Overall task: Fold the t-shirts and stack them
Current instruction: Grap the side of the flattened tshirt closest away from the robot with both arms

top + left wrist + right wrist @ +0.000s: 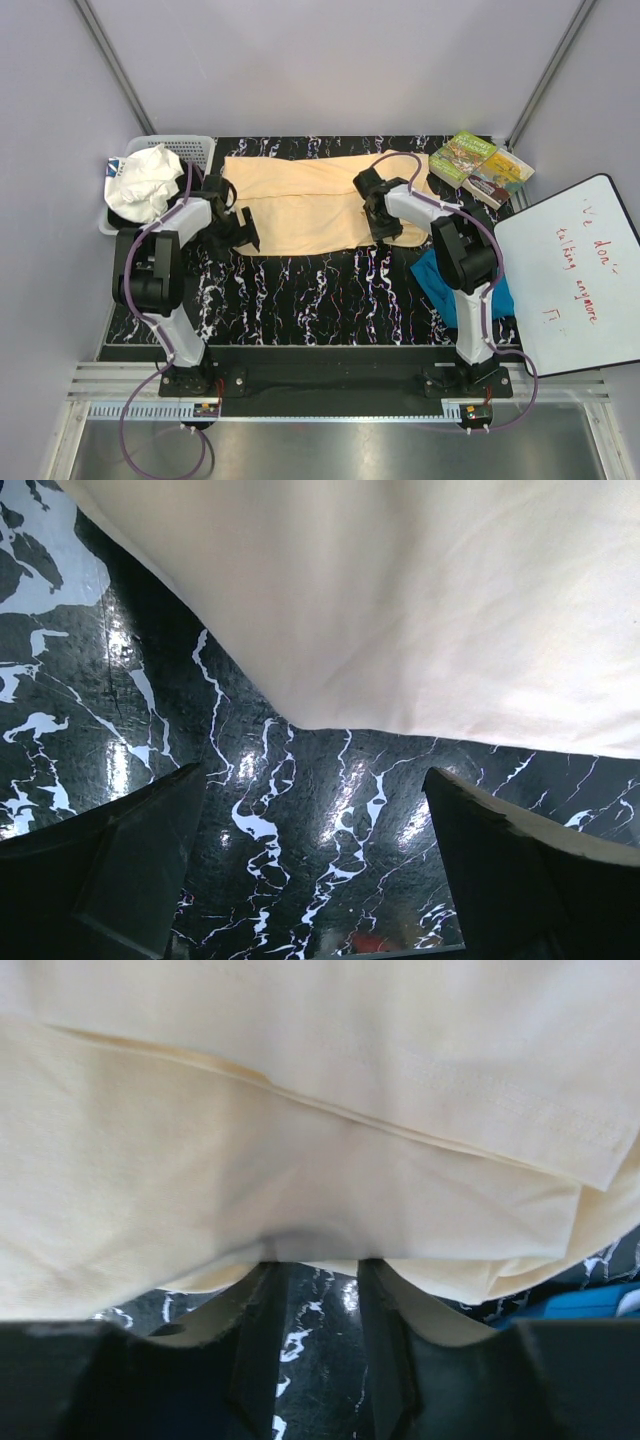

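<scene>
Left wrist: left gripper (312, 780) wide open, empty; right wrist: right gripper (317, 1272) half-open, tips touching peach t-shirt (300, 1160).

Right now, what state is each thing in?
peach-yellow t-shirt: lying flat, folded lengthwise into a band
teal t-shirt: crumpled, not folded
left gripper: open, empty, beside the shirt's edge
right gripper: partly open at the shirt's near edge
white cloth: bunched in the basket
books: closed
</scene>
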### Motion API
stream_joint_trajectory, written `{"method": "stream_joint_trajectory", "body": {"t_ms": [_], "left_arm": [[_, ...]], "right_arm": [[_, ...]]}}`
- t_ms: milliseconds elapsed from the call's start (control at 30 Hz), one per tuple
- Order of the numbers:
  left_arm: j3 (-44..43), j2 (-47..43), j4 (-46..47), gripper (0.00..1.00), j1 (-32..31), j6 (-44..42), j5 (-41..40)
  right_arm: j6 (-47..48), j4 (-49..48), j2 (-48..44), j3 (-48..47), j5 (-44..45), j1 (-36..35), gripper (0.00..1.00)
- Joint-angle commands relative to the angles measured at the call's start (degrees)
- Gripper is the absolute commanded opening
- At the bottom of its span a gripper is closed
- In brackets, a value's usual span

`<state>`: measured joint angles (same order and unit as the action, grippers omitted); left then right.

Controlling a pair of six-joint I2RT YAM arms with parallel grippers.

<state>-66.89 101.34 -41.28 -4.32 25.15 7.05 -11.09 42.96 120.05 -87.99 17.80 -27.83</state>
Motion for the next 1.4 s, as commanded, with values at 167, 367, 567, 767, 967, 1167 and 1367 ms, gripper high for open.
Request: {"method": "stream_joint_trajectory", "body": {"t_ms": [167,367,567,767,967,1167,1367], "left_arm": [[-4.6,2.0,-2.4,0.95,0.3,-2.4,-3.4],[-6.7,6.0,-2.9,0.96,0.3,-2.8,-5.3],[-10.4,10.6,-2.8,0.80,0.3,-3.4,-4.2],[-12.6,13.9,-3.2,0.80,0.2,-2.9,-4.6],[-13.0,15.9,-3.3,0.59,0.2,-3.3,-4.4],[-13.4,16.1,-3.5,0.59,0.2,-3.4,-4.1],[-12.7,15.5,-3.5,0.59,0.2,-3.4,-3.7]], "right_arm": [[0.3,-0.8,4.1,-0.3,-6.5,-0.9,0.03],[1.0,1.8,-2.1,1.4,-5.1,-0.9,0.00],[1.1,6.2,-9.8,2.5,-3.6,-0.9,0.00],[1.3,10.6,-16.6,2.4,-1.0,-0.8,0.00],[1.3,9.7,-15.6,3.2,-1.9,-0.9,0.00],[-0.4,4.4,-8.0,0.7,-6.7,-0.9,0.00],[-0.9,4.2,-1.0,-6.2,-7.4,-0.9,0.00]]}}
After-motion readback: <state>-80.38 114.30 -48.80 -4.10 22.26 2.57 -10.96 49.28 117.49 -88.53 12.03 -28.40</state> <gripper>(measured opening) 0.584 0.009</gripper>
